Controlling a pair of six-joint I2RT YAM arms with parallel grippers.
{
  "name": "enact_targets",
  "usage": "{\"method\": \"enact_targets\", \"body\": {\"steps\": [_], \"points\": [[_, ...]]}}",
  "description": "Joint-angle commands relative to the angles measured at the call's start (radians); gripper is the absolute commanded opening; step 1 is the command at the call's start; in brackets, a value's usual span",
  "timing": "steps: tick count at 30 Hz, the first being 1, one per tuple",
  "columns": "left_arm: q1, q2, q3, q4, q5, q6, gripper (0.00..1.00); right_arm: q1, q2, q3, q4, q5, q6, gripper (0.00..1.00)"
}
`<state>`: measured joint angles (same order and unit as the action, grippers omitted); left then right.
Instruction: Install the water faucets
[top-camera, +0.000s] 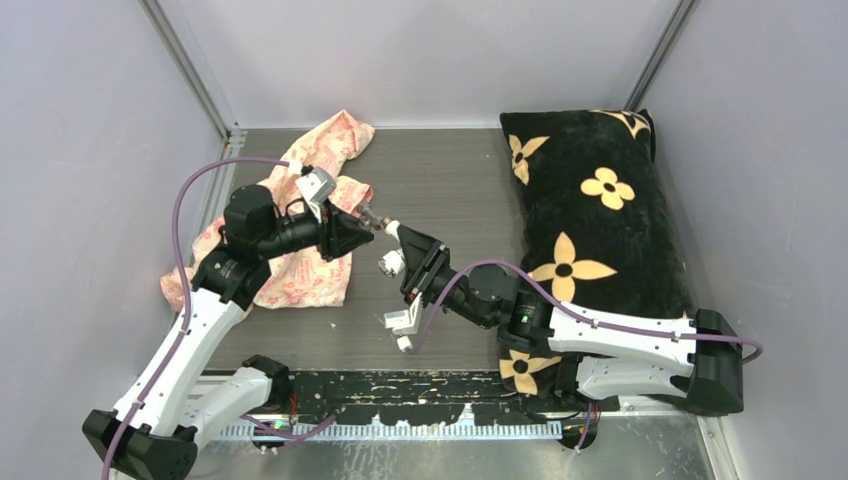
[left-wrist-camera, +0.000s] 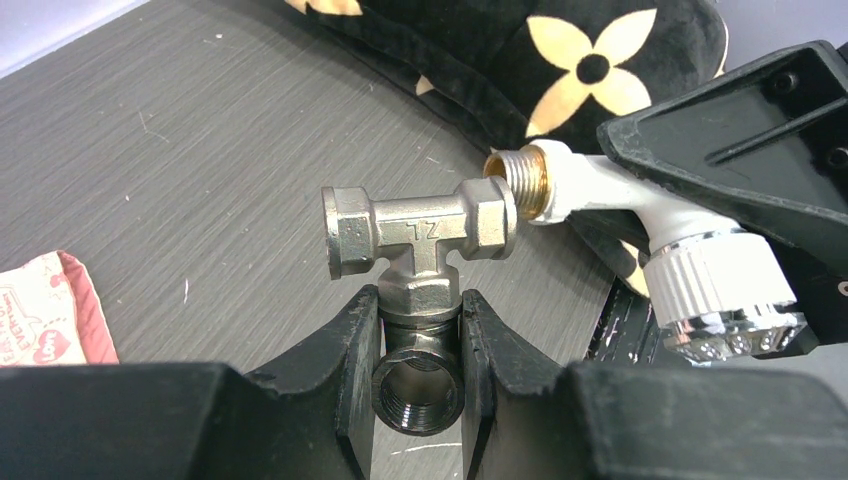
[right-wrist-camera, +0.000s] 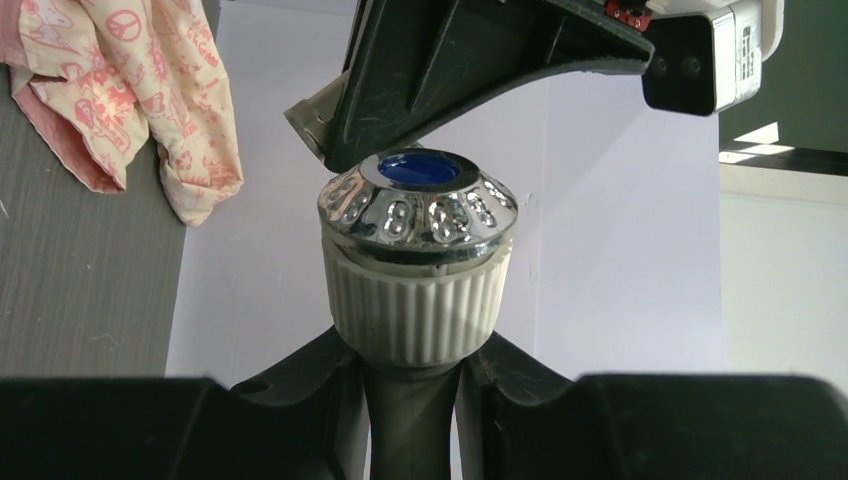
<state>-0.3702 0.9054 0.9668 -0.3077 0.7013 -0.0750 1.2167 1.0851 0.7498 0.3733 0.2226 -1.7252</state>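
**A:** Where are the faucet parts?

**B:** Both are held up over the middle of the grey surface (top-camera: 440, 170), between the patterned cloth (top-camera: 340, 140) on the left and the black flowered pillow (top-camera: 590, 220) on the right; neither part rests on anything.

**A:** Who holds what?

**B:** The left claw (left-wrist-camera: 420, 305) is clamped on the stem of the silver T-shaped metal fitting (left-wrist-camera: 420, 235); the crossbar sits just beyond the fingertips, and the threaded open end of the stem faces the wrist camera. The right claw (right-wrist-camera: 410, 350) is clamped on the white tap (left-wrist-camera: 600, 190), gripping just below the ribbed collar; the knob (right-wrist-camera: 415, 215), chrome-rimmed with a blue centre, stands just past the fingers.

**A:** Do the two parts meet?

**B:** Yes; the tap's brass tip (left-wrist-camera: 527, 180) sits against the mouth of the fitting's right-hand arm, slightly tilted to it; its threads show outside the opening, so it is not screwed in.

**A:** And the arms?

**B:** From above, the two claws point at each other nose to nose, near the cloth's right edge; the right arm reaches in from beside the pillow.
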Motion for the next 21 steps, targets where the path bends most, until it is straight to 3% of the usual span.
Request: {"method": "enact_targets", "body": {"steps": [1,21], "points": [[0.011,-0.027,0.051,0.089,0.0,-0.025,0.0,0.006,-0.054,0.02,0.043,0.022,-0.045,0.01],[0.014,-0.013,0.067,0.093,0.012,-0.046,0.0,0.008,-0.022,0.015,0.085,-0.075,-0.005,0.01]]}}
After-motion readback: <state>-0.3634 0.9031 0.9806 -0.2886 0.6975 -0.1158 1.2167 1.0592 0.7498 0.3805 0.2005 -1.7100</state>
